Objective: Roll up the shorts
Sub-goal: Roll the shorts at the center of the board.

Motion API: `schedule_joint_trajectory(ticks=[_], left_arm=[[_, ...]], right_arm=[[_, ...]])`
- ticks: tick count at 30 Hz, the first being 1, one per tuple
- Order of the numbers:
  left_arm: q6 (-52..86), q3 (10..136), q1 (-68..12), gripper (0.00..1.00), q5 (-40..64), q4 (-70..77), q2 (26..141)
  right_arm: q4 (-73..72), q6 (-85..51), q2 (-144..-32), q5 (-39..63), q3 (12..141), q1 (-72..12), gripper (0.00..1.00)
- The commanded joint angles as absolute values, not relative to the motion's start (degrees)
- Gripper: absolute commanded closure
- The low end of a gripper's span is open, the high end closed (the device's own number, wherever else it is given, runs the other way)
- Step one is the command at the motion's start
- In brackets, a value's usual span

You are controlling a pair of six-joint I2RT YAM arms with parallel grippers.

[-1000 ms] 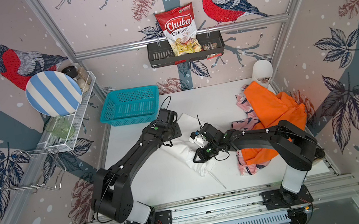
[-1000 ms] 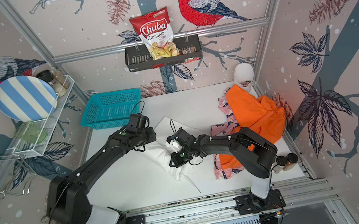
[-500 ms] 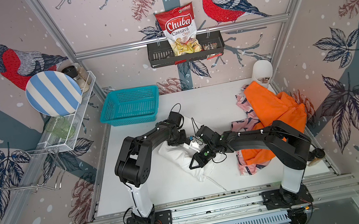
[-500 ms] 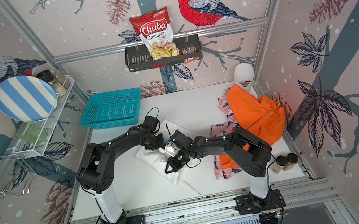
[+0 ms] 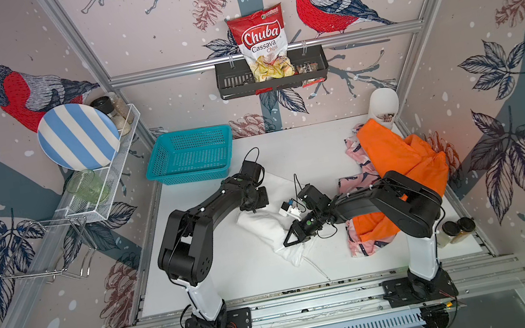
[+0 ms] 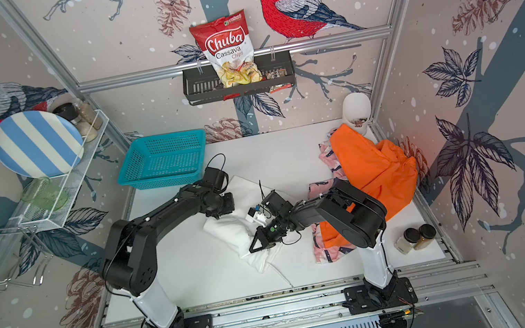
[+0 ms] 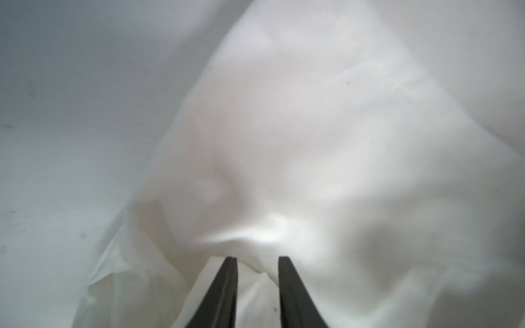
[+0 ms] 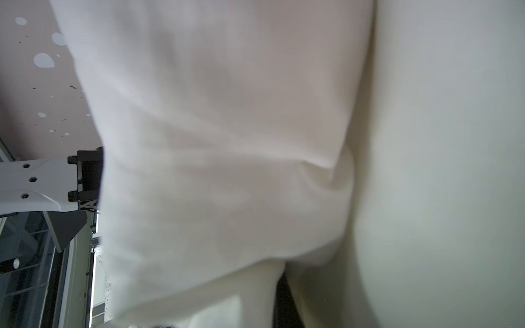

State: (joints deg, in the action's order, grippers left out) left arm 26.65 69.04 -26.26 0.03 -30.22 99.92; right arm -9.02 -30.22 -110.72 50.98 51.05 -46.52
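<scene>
Left wrist view looks down on the white shorts (image 7: pixel 312 142), creased and bunched on the white table (image 7: pixel 56 113). The left gripper (image 7: pixel 257 259) has its two dark fingers (image 7: pixel 224 284) a little apart, with pale cloth showing in the narrow gap. The tips rest against a raised fold, and nothing looks clamped between them.

In both top views the white shorts (image 5: pixel 264 226) (image 6: pixel 229 232) lie mid-table as a long, rumpled bundle. It runs slantwise from under the left gripper (image 5: pixel 255 202) toward the front edge, with a flatter part spread toward the back. The right gripper (image 5: pixel 287 242) (image 6: pixel 254 248) lies low over the nearer end of that bundle, its jaws drawn together to a point. Whether any cloth is pinched in them I cannot tell.

The right wrist view is nearly filled by blurred white cloth (image 8: pixel 227 142) hanging close to the lens, and that gripper's fingertips are not clear there.

The orange shorts (image 5: pixel 394 156) (image 6: pixel 370 160) are heaped on the right side of the table, lying over the pink shorts (image 5: pixel 353 181) (image 6: pixel 321 187). The pink pair's navy-and-white pattern shows beside and below the orange. The right arm's elbow passes above this pile, and neither gripper touches it.

A teal basket (image 5: pixel 190 134) sits at the back left of the table (image 5: pixel 229 273), well apart from all three pairs
</scene>
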Motion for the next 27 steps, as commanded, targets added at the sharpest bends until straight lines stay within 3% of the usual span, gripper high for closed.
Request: schedule_joint_trajectory(ticks=[1, 8, 14, 19, 27], left_arm=[[30.3, 68.3, -26.1, 0.59, -3.6, -34.2, 93.7], [52.6, 57.6, -26.2, 0.33, 2.3, -31.5, 77.3], [72.6, 53.9, -29.1, 0.09, -2.4, -39.6, 71.6], [75.5, 51.7, -29.1, 0.07, -2.2, -38.5, 72.8], [68.9, 54.0, -28.1, 0.12, -4.6, -35.8, 87.8]], right_arm=[[-9.7, -32.2, -110.4, 48.5, 50.5, -46.8, 0.94], [-9.4, -32.5, -109.6, 46.5, 50.5, -48.0, 0.92], [-7.8, -31.7, -109.5, 45.4, 51.4, -49.0, 0.9], [-6.2, -31.1, -109.5, 44.3, 51.9, -49.1, 0.9], [1.2, -25.9, -108.9, 40.1, 54.3, -50.4, 0.84]])
